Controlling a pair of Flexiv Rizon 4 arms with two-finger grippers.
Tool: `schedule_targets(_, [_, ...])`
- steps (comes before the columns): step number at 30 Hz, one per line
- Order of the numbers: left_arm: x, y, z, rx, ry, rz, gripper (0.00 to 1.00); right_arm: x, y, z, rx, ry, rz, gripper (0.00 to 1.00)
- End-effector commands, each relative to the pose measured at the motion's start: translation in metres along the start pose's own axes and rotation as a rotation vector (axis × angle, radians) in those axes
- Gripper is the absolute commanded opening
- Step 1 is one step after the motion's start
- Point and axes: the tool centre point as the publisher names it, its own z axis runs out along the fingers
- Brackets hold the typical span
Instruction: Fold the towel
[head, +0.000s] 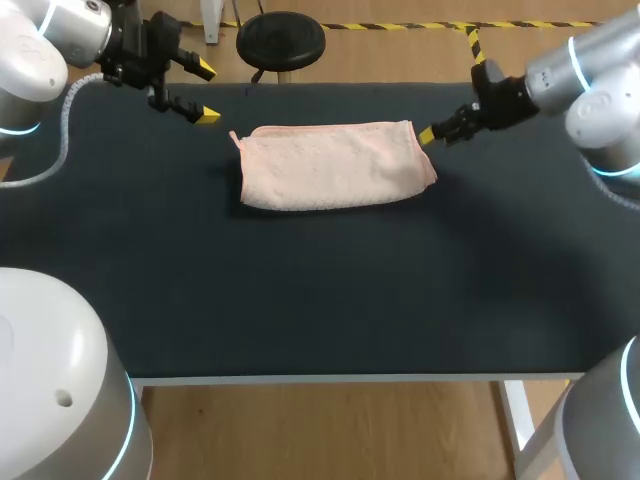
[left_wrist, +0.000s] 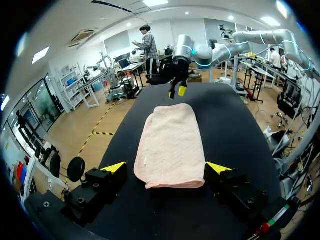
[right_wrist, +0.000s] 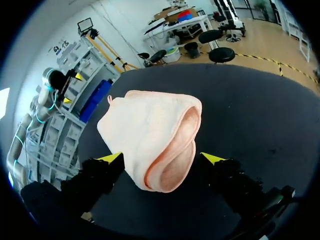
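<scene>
A pale pink towel (head: 335, 165) lies folded into a long strip on the black table (head: 320, 300), toward its far middle. My left gripper (head: 204, 93) hovers open off the towel's left end, a little apart from it. In the left wrist view the towel (left_wrist: 172, 147) stretches away ahead of that gripper (left_wrist: 166, 167), whose yellow tips flank its near end. My right gripper (head: 428, 135) stands open at the towel's right end. In the right wrist view the towel's layered end (right_wrist: 170, 160) sits between the spread fingers of that gripper (right_wrist: 161, 157); I cannot tell if they touch it.
The black table top carries nothing besides the towel. My right arm (left_wrist: 220, 50) shows at the far end of the towel in the left wrist view, and my left arm (right_wrist: 50, 87) shows beyond the towel in the right wrist view.
</scene>
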Motion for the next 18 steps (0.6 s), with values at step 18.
schedule_targets(18, [0.0, 0.001, 0.001, 0.003, -0.001, 0.002, 1.0, -0.015, -0.007, 0.025, 0.182, 0.117, 0.246, 1.0])
